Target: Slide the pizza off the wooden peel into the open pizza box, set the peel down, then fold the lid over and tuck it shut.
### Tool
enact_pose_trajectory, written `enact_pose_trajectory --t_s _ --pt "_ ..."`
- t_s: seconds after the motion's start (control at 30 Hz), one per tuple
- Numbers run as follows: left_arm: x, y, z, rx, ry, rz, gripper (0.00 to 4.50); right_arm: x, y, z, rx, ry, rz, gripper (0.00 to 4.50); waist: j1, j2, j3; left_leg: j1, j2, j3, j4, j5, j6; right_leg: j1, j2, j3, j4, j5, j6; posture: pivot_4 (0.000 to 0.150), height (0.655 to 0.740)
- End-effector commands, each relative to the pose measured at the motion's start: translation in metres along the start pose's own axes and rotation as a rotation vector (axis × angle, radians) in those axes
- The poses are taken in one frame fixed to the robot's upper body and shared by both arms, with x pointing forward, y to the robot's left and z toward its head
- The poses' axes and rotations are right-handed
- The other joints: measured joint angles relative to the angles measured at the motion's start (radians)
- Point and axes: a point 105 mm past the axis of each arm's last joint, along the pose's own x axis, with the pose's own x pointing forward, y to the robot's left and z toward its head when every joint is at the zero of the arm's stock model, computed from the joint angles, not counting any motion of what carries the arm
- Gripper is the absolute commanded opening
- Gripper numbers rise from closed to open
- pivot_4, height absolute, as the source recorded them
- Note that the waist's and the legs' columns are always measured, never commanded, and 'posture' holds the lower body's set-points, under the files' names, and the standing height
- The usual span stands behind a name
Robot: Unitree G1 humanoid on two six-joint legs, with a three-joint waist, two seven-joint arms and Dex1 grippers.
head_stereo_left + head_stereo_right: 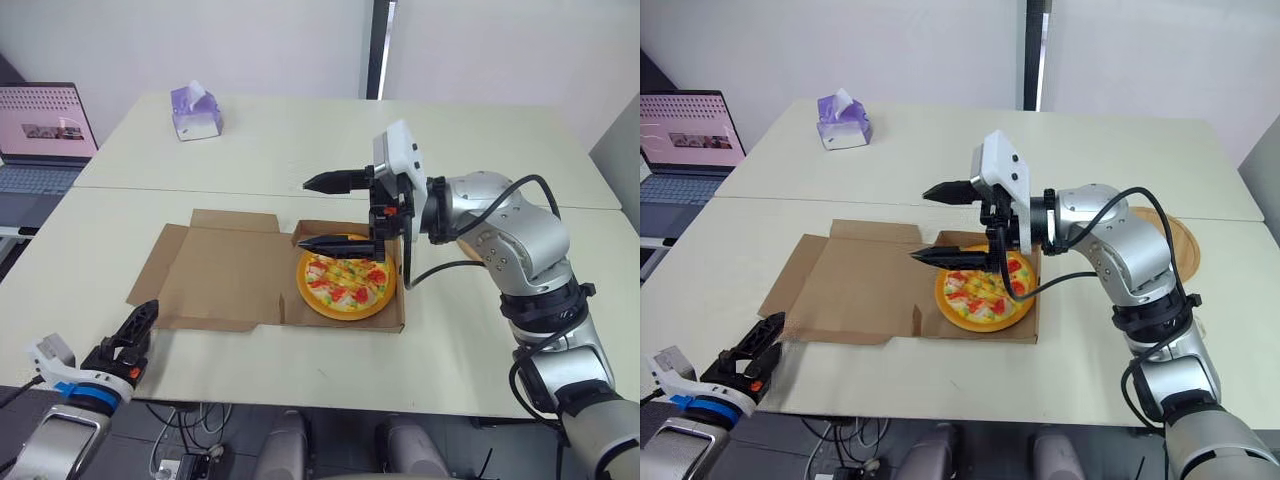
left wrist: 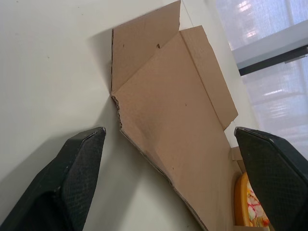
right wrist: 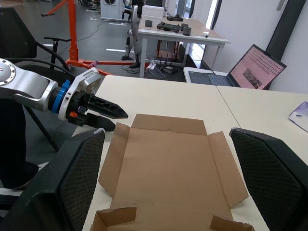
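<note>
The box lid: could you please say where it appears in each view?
Left eye view: box lid lying open, left of the pizza.
Right eye view: likewise, left of the pizza.
Left wrist view: ahead of the open left gripper.
Right wrist view: ahead of the open right gripper.
Shared landmark: the left gripper, near the lid's outer corner.

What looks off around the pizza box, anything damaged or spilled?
The open lid has a ragged, chewed-looking edge near one corner, clearest in the left wrist view. Otherwise the pizza lies flat in the box base, and nothing has spilled.
</note>
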Motion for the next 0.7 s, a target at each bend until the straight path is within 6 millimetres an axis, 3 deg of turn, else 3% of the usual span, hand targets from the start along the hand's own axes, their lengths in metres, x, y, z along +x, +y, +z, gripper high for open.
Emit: enact_pose_trajectory --t_s 0.03,0.2,0.5,0.7 --pt "0.003 0.005 -0.009 0.001 0.056 0.021 4.19 -0.003 0.002 0.012 -0.048 -0.024 -0.009 4.5 0.001 0.0 0.0 0.0 0.0 0.0 0.0 0.0 0.0 0.0 0.0 0.0 0.0 0.0 0.0 0.15 0.74" --pt "0.003 0.007 -0.013 0.001 0.079 0.024 3.01 -0.004 0.002 0.013 -0.05 -0.021 -0.02 4.5 0.001 0.0 0.0 0.0 -0.001 0.0 0.0 0.0 0.0 0.0 -0.001 0.0 0.0 0.0 0.0 0.15 0.74" --pt "0.005 0.007 -0.006 -0.004 0.053 0.029 0.18 -0.004 0.003 0.013 -0.051 -0.024 -0.025 4.5 0.0 0.0 0.0 0.0 0.0 -0.001 -0.001 0.0 0.0 0.0 -0.002 0.0 0.0 0.0 0.0 0.15 0.74" --pt "0.001 0.009 0.003 -0.01 0.016 0.038 0.03 -0.004 0.002 0.012 -0.05 -0.025 -0.027 4.5 -0.001 0.0 0.0 0.0 0.0 -0.001 -0.001 0.0 0.0 0.0 -0.004 0.0 0.0 0.0 0.0 0.15 0.74"
